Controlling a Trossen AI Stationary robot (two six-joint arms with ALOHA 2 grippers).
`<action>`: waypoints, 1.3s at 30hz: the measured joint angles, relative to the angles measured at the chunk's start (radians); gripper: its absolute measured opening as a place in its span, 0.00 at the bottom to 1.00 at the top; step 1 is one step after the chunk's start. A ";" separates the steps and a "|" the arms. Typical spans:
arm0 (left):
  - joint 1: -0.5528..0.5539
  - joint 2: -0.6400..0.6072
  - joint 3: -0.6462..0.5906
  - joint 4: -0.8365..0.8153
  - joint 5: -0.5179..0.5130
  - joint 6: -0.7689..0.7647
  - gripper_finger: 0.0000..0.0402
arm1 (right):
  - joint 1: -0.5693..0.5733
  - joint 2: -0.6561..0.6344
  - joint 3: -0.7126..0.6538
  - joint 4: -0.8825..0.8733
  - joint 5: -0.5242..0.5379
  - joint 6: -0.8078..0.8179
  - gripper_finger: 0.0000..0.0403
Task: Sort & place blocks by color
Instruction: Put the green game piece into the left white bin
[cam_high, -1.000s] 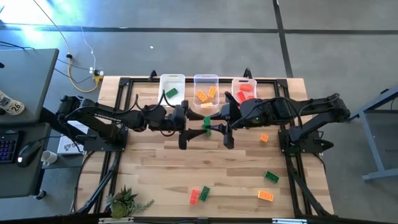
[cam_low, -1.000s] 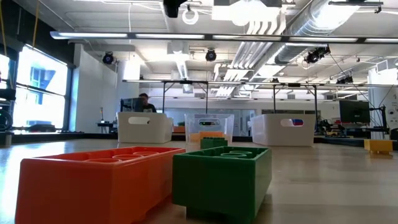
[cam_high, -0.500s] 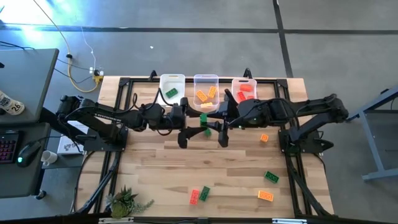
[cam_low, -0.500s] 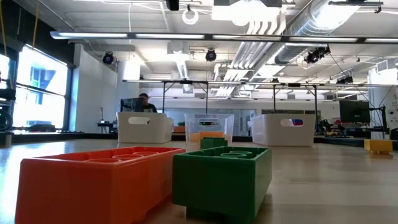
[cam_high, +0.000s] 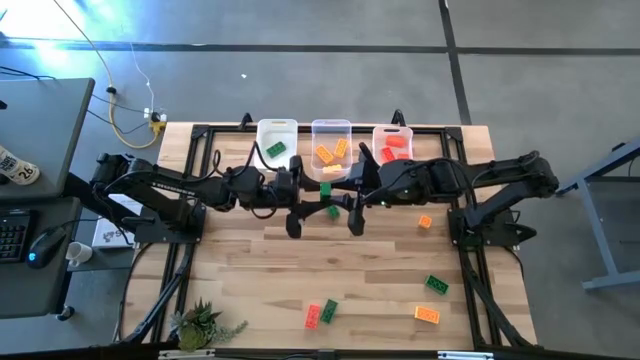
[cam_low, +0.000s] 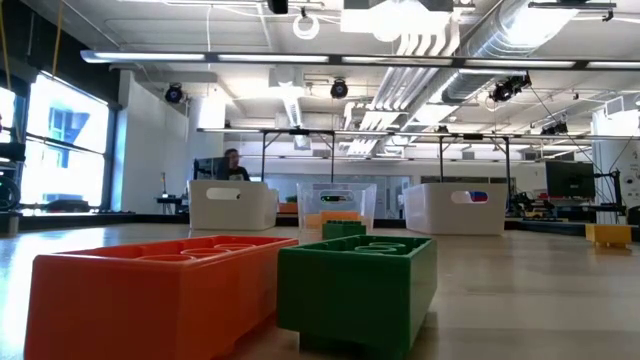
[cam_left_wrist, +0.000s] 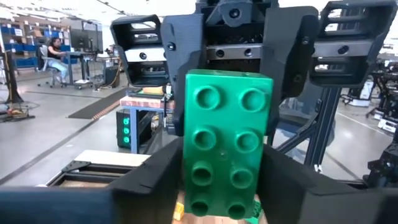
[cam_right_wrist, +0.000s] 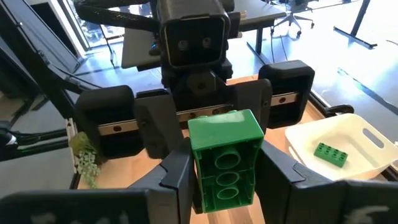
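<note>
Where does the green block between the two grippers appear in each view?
High view: green block at picture centre.
Low view: not identifiable.
Left wrist: centre, studs facing camera.
Right wrist: lower centre, hollow side showing.
Landmark: white bin, high and right wrist views.

a green block (cam_left_wrist: 225, 158) is seen upright, studs facing the camera in two columns of four, between the left hand's (cam_left_wrist: 221, 186) two dark fingers (cam_left_wrist: 155, 180), which press against its sides. its upper end is held in the right hand (cam_left_wrist: 227, 56), which faces the camera from just behind, dark housings spread to either side. below the block a bit of wooden surface (cam_left_wrist: 205, 218) shows. far off, a person (cam_left_wrist: 55, 51) is seated at a desk in the room.
</note>
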 joint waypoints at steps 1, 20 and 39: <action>0.000 0.000 0.000 -0.001 -0.001 0.005 0.36 | 0.000 0.000 0.000 0.000 -0.002 0.000 0.27; 0.007 0.000 0.000 -0.312 -0.237 -0.003 0.28 | -0.031 0.000 0.000 -0.031 -0.001 0.079 0.58; 0.346 0.000 0.000 -0.826 -0.348 -0.181 0.29 | -0.031 -0.001 0.001 -0.182 0.000 0.063 0.59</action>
